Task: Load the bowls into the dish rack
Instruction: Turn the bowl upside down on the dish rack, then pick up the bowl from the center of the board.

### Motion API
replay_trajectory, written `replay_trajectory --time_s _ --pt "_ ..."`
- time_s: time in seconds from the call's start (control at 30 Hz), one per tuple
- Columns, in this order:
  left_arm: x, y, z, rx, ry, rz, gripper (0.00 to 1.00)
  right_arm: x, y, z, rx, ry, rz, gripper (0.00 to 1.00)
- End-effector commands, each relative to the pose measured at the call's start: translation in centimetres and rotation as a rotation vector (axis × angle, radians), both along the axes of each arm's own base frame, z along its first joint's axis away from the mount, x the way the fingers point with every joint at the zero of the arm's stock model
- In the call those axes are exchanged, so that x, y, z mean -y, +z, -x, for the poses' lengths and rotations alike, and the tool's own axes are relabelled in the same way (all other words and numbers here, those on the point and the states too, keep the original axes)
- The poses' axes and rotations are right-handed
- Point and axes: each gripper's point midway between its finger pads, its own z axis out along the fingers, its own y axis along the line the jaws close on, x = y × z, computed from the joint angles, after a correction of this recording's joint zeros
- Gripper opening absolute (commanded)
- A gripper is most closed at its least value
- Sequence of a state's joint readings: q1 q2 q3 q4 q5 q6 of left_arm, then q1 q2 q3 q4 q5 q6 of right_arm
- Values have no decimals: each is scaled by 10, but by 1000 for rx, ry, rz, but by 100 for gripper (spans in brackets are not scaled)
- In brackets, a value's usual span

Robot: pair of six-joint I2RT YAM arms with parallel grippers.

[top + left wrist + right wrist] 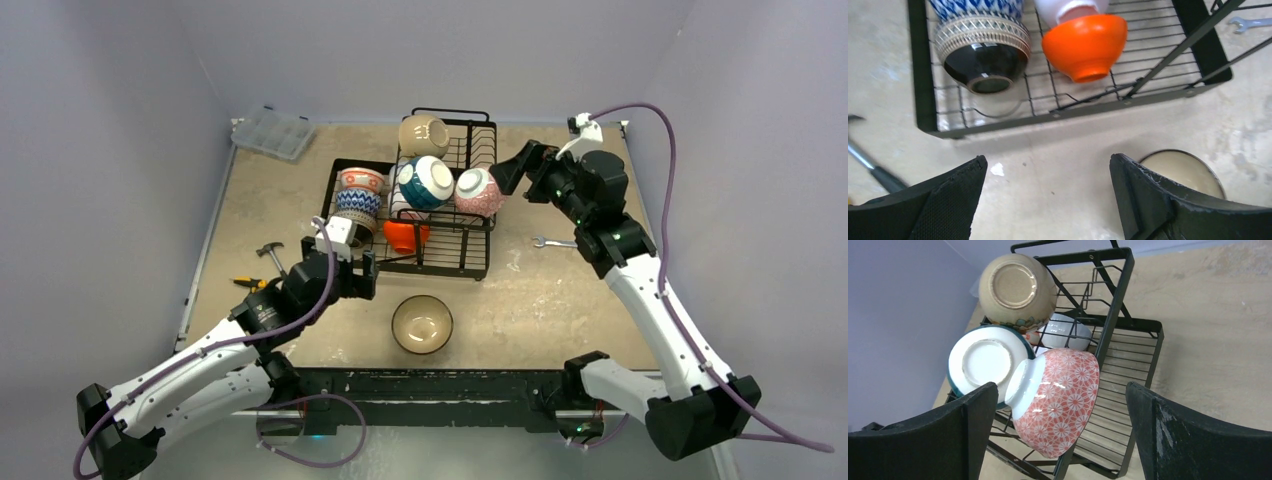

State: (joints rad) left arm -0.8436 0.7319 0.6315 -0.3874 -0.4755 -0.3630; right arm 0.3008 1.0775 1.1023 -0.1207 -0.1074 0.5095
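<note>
Grey-lilac walls close off three sides; the work surface is a tan, mottled table (560,300).

Dish rack (440,270): black wire, at the table's centre-back, a raised basket tier over its right half.

Left gripper (1048,165): mine, jaws spread wide, nothing between them. It hangs over bare table just in front of the rack's near-left corner.

Right gripper (1062,390): jaws also wide, holding nothing, at the rack's right side and pointing at the pink floral bowl (478,192). Cannot tell whether a fingertip touches it.

Bowls in the rack:
- tan bowl (423,134), upper tier, far end, on its side, foot toward the right wrist camera
- teal-rimmed bowl (426,182), upper tier, beside the pink one and touching it
- red floral bowl (362,180) and blue-patterned bowl (357,203), stacked along the left edge
- black-footed banded bowl (984,65), lower base, near-left
- orange bowl (405,235), lower base, tipped, to the right of the black-footed one

One dark-rimmed tan bowl (421,324) sits upright on the table in front of the rack, just right of my left fingers.

Small items: clear plastic box (272,133) at the far-left corner; wrench (553,242) right of the rack; hammer (270,255) on the left side.
</note>
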Motion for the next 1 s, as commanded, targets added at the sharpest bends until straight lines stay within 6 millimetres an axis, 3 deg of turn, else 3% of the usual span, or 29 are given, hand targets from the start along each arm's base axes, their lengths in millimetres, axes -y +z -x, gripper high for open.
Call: replay_trajectory --time_s 0.0,0.2,0.37,0.5,0.63,0.97 --pt "19 -17 24 -193 14 212 90 -4 40 14 174 83 30 99" --pt "55 -63 54 -421 -59 381 82 -10 47 33 273 177 76 99" --pt "90 -97 72 -588 -138 487 73 -14 70 50 461 253 136 99" --pt "107 -107 74 -594 -177 439 71 -20 79 68 570 338 182 99" --pt "118 -117 78 -614 -199 383 64 -28 76 78 606 427 228 99" --pt "118 -114 75 -577 -201 353 13 -46 80 97 649 599 228 99"
